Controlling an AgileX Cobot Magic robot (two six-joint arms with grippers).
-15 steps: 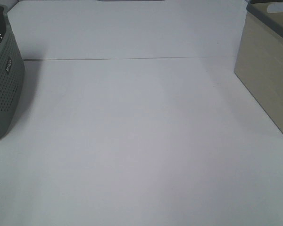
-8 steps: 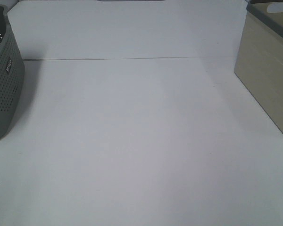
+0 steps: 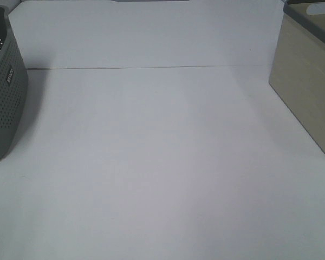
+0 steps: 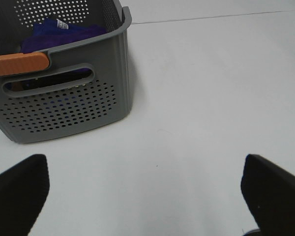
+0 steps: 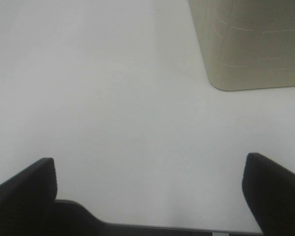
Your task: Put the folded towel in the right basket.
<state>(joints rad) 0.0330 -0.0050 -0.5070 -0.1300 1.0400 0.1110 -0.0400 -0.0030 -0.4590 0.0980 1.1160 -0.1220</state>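
A purple folded towel (image 4: 64,32) lies inside the grey perforated basket (image 4: 64,105), which has an orange handle (image 4: 19,64); this basket shows at the left edge of the high view (image 3: 5,103). The beige basket (image 3: 309,86) stands at the right, also in the right wrist view (image 5: 250,44). My left gripper (image 4: 147,196) is open and empty over the table in front of the grey basket. My right gripper (image 5: 147,191) is open and empty over the table short of the beige basket. Neither gripper shows in the high view.
The white table (image 3: 162,162) runs between the two baskets. A thin dark seam (image 3: 151,67) crosses the table at the back.
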